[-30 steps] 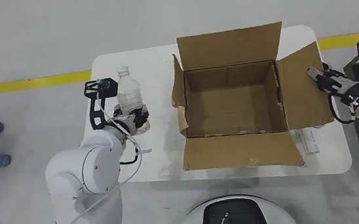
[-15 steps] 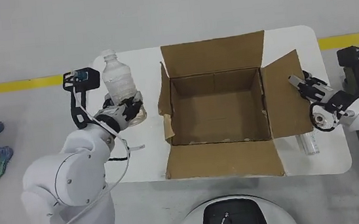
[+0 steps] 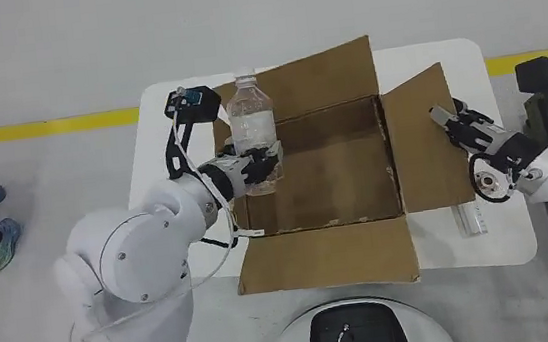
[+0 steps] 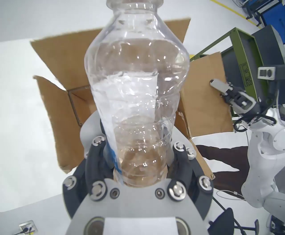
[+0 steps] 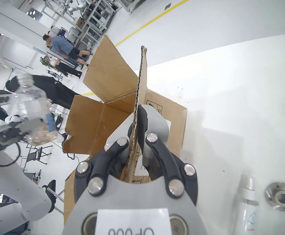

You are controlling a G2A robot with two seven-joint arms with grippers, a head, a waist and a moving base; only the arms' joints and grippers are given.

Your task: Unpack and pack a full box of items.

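a: what's new, closest in?
b: the left gripper [image 4: 138,144] has carried the water bottle [image 3: 252,123] in from the side. a second ago it hung over bare table, apart from the cardboard box [image 3: 317,202]. now it's above the box's left wall, partly over the opening.
a: so this is the packing half?
b: i'd judge so. the box floor shows bare cardboard, and the bottle mostly needs a little more travel inward and then lowering.
a: grip and pose?
b: jaws clamped on the bottle's base, cap end pointing away from the wrist. how far it leans i can't tell. the forearm angles in across the box's near-left corner.
a: further out?
b: the right gripper [image 5: 137,124] is pinched on the edge of the right flap [image 3: 422,140], as before, its arm coming in from the table's [image 3: 503,242] right side. a second small bottle [image 3: 471,219] lies on the table just beside that flap.
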